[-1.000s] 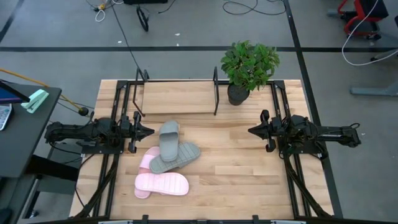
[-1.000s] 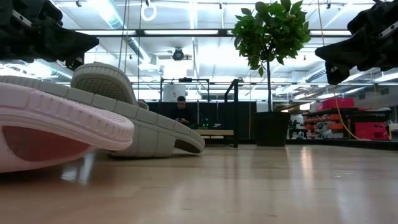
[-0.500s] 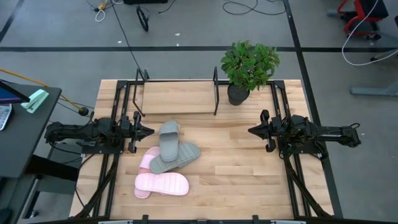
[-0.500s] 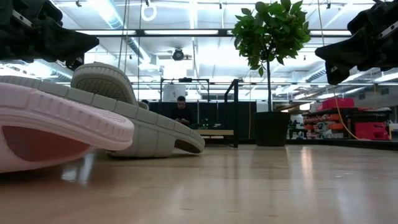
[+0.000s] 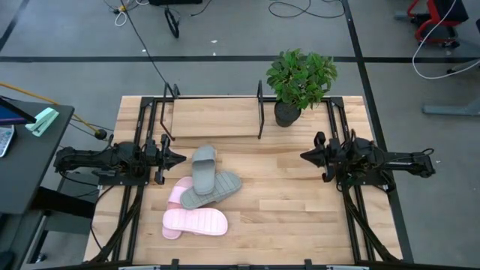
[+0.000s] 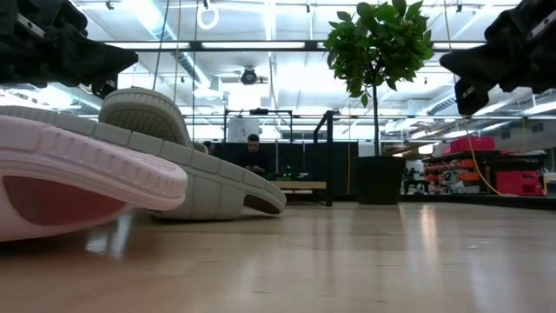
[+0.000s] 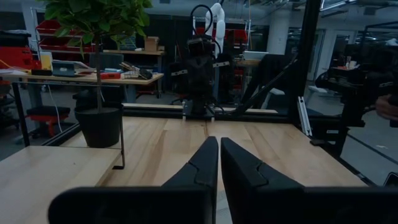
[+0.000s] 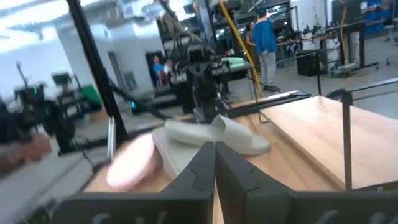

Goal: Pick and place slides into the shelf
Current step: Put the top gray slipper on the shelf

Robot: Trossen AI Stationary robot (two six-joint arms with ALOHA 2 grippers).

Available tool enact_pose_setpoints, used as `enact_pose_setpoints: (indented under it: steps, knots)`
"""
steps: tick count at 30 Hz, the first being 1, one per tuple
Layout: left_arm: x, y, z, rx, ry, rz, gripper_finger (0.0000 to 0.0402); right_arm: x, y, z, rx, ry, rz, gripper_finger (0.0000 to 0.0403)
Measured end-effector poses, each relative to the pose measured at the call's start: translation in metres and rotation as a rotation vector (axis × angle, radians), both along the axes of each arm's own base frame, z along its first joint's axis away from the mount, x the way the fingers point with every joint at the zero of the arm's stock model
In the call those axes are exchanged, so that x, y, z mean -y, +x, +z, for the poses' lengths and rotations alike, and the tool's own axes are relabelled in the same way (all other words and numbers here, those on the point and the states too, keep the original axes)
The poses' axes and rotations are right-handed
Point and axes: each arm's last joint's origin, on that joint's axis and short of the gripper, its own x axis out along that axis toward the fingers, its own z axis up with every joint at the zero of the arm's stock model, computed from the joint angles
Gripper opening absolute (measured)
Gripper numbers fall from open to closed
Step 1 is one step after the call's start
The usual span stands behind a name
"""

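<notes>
Left gripper (image 5: pixel 178 158) and right gripper (image 5: pixel 304 157) both pinched together, holding nothing, at opposite table edges. Slides (image 5: pixel 201 191) piled between them; shelf (image 5: pixel 214 118) bare.

— What did the room look like?
— A grey floor (image 5: pixel 225 71) with loose cables (image 5: pixel 292 9) surrounded the wooden table (image 5: pixel 292 210). A black desk (image 5: pixel 22 161) stood beside it.
— And the light?
— Bright ceiling lamps (image 6: pixel 261 43) shone overhead.
</notes>
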Motion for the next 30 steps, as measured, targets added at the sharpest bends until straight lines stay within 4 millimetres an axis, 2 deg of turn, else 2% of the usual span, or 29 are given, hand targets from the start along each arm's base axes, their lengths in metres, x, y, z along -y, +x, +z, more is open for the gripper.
enact_pose_setpoints:
  steps: [6,10,17,22,27,30]
  knots:
    - [0.0,0.0,0.0,0.001,-0.078,-0.008,0.0034,0.0,0.001,0.005,0.04,0.031,0.01,0.0018]
    - [0.001,-0.001,0.004,-0.025,-0.119,-0.024,0.0038,0.0,0.005,0.001,-0.011,0.052,0.012,0.0018]
    - [0.002,-0.007,0.028,-0.085,-0.113,-0.036,0.0046,0.001,0.018,0.003,-0.011,0.034,0.013,0.0018]
    - [0.002,-0.007,0.044,-0.222,-0.173,-0.026,0.0043,0.001,0.027,0.005,0.018,-0.042,0.019,0.0018]
    - [0.003,0.005,0.057,-0.355,-0.207,-0.01,0.004,-0.001,0.035,0.006,0.016,-0.105,0.063,0.0018]
    - [0.004,0.016,0.07,-0.42,-0.202,-0.002,0.0039,-0.005,0.042,0.014,0.008,-0.149,0.107,0.0018]
